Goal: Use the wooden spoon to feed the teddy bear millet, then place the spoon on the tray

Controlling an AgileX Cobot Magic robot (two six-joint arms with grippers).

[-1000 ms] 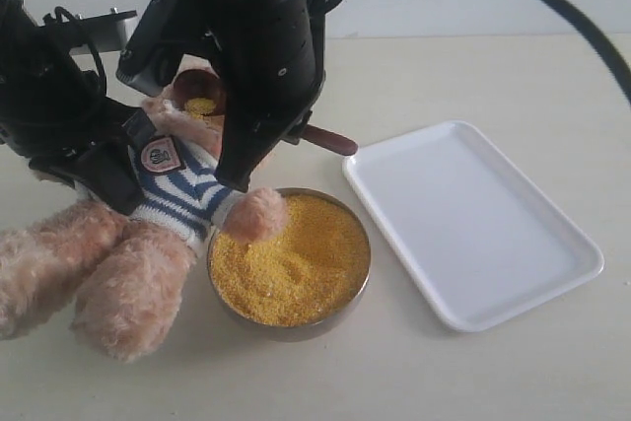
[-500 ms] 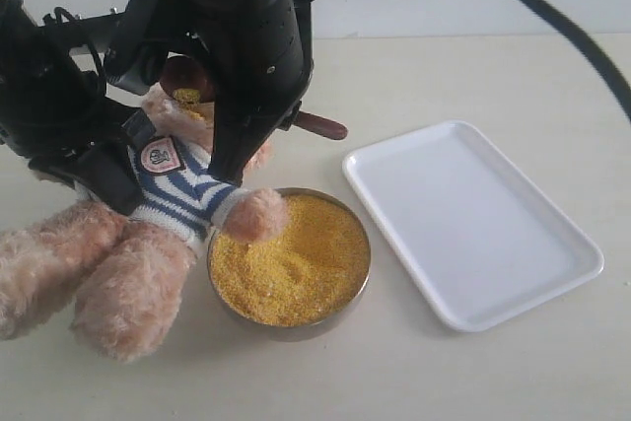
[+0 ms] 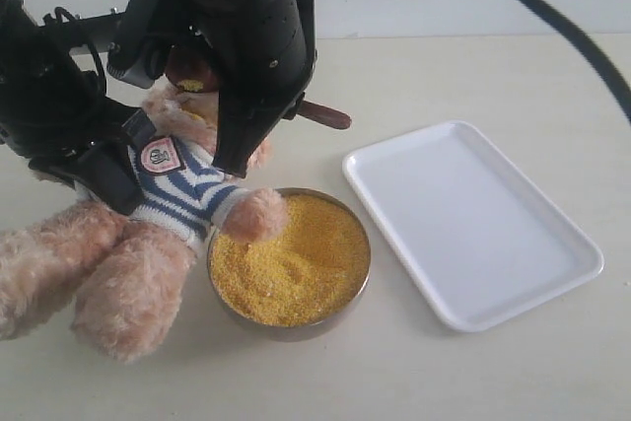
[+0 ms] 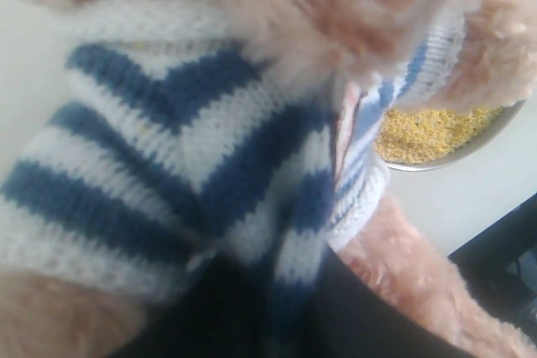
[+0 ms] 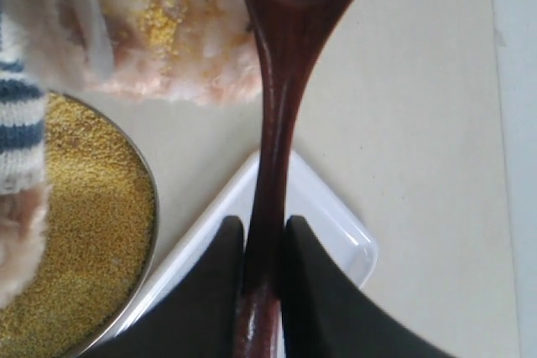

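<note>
The teddy bear (image 3: 182,189) sits at the left in its striped shirt (image 4: 168,148), one paw resting on the millet (image 3: 296,263) in the round metal bowl (image 3: 359,288). My left gripper (image 3: 118,176) (image 4: 277,308) is shut on a fold of the bear's shirt. My right gripper (image 3: 286,105) (image 5: 263,228) is shut on the handle of the wooden spoon (image 5: 273,148). The spoon's bowl (image 3: 192,71) is held up at the bear's face. Yellow grains stick to the muzzle (image 5: 159,14). The white tray (image 3: 468,219) lies right of the bowl with nothing on it.
The right arm's black body (image 3: 266,7) hangs over the bear's head and hides most of it. The left arm (image 3: 39,96) fills the left edge. The cream tabletop (image 3: 473,76) stretches behind the tray.
My right gripper has lifted the spoon up and slightly left, still at the bear's face. Fewer grains show in the spoon's bowl. Left gripper, bear, bowl and tray are unmoved.
</note>
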